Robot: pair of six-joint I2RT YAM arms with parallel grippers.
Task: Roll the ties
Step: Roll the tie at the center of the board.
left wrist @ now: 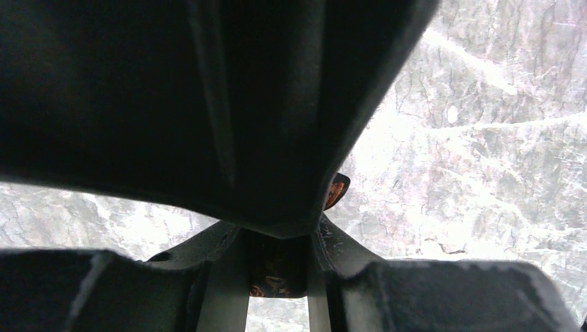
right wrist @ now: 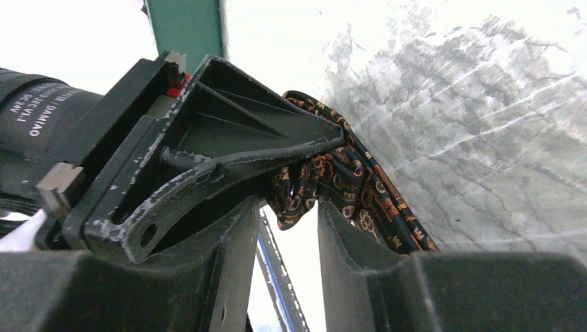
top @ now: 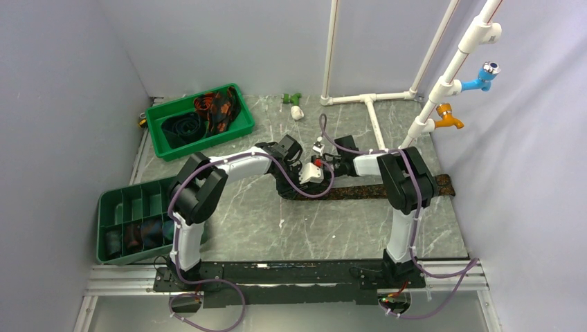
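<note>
Starting the roll: left gripper (left wrist: 278, 263) pinches the brown tie (right wrist: 360, 190), right gripper (right wrist: 291, 214) straddles it, hold unclear; winding inward seems next.

White lettering reading "DAMIAO" runs along a black motor housing (right wrist: 43, 114), left of the brown patterned tie (right wrist: 349, 185); the line beneath is illegible.

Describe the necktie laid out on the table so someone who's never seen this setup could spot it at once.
On the grey marbled table, look right of centre: a long dark brown necktie with orange speckles lies stretched from the middle to the right edge. The other ties sit bundled in the green plastic trays at the left; this is the only one on the tabletop.
</note>
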